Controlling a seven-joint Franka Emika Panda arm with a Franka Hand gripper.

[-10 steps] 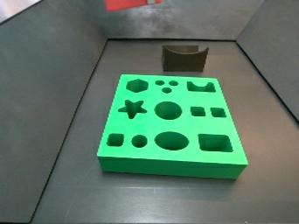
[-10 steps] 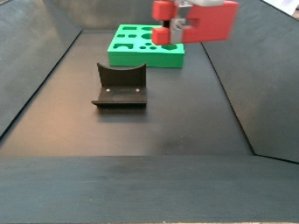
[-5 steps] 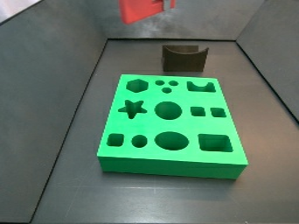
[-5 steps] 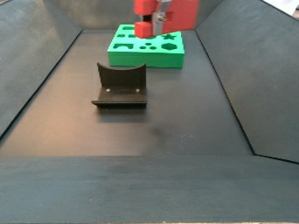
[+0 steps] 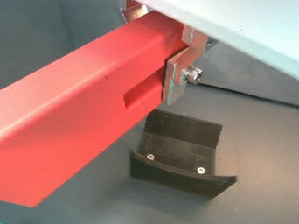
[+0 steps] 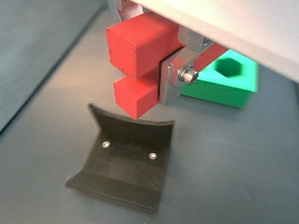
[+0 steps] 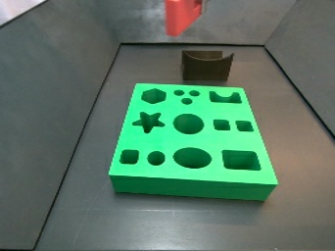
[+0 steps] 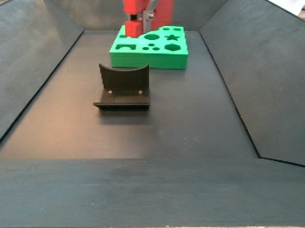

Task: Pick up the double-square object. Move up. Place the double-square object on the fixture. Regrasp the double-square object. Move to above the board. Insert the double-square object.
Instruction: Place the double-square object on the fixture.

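- Currently the gripper (image 6: 176, 72) hangs high at the top of the frame in both side views, its silver fingers (image 5: 177, 68) pinching the double-square object (image 5: 82, 105) by its flat sides.
- Position change: a second ago the red piece sat at the upper left of a side view; half a second ago it was nearer centre; now it (image 7: 182, 15) shows just above the fixture (image 7: 206, 65) at upper centre. In my judgement the carry toward the fixture is nearly done sideways.
- Task's thing: held in the air, touching nothing but the fingers. In a wrist view its two square prongs (image 6: 138, 63) point outward, one stacked over the other, with the fixture (image 6: 126, 162) on the floor below them.
- Fixture: the notched dark bracket stands alone on the dark floor (image 8: 155, 134), apart from the board (image 8: 152, 46) in a side view, and nothing rests in it (image 8: 123, 86).
- Board: the green slab (image 7: 191, 138) fills the middle of a side view, every cut-out vacant; only one corner of it (image 6: 228, 77) shows in a wrist view.
- Stage, as judged: pick-up and lift are complete; placing on the fixture is the step in hand, with regrasp and insertion not yet begun.
- Next requirement, as judged: a descent that settles the piece into the notch before the fingers let go. Exact alignment over the notch cannot be confirmed from these views.
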